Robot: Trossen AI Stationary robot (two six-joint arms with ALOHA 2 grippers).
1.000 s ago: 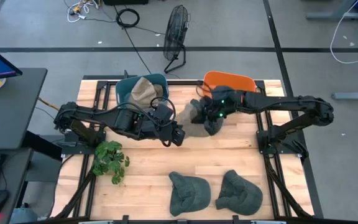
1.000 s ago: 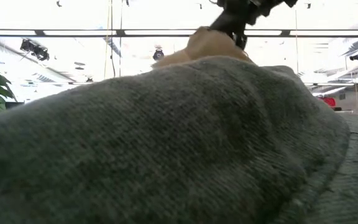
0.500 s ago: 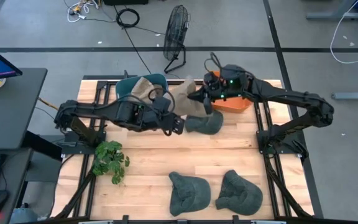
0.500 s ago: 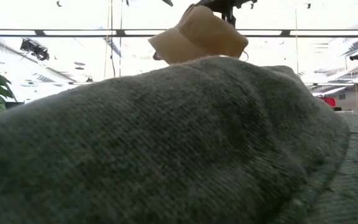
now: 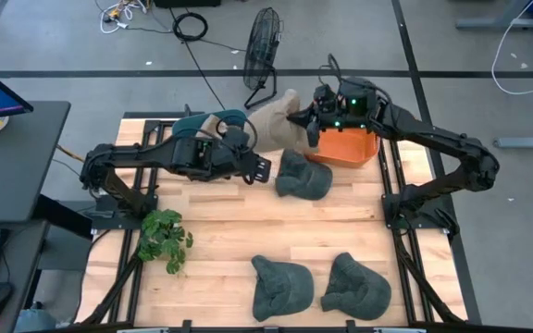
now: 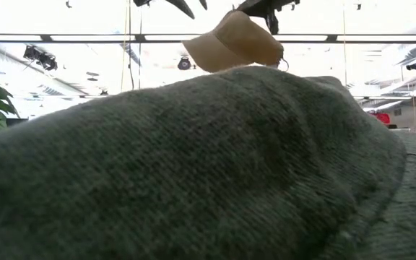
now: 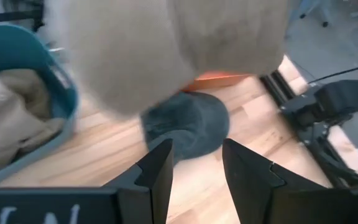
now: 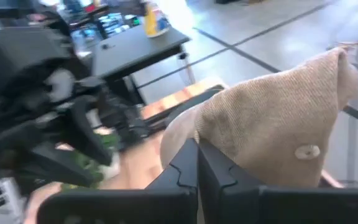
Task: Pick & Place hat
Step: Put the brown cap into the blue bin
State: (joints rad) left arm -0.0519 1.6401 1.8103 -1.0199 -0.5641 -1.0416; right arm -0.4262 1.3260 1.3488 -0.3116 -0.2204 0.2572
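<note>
Right hand pinched closed on the crown of a tan hat, carrying it in the air over the back edge of the table, between the teal bin and the orange bin. In the right wrist view, fingers closed tight together on the tan cloth, with the hat's top button showing nearby. Left hand open and empty, high over the table beside the teal bin, which already holds tan cloth. One grey hat lying flat on the wood just below the carried one; two more grey hats near the front edge, one filling most of the low view. Judging by the droop and folds: light, soft, floppy fabric, not fragile, unlikely to slip. Best taken by a pinch of bunched crown cloth, or by the stiffer brim for a steadier carry.
</note>
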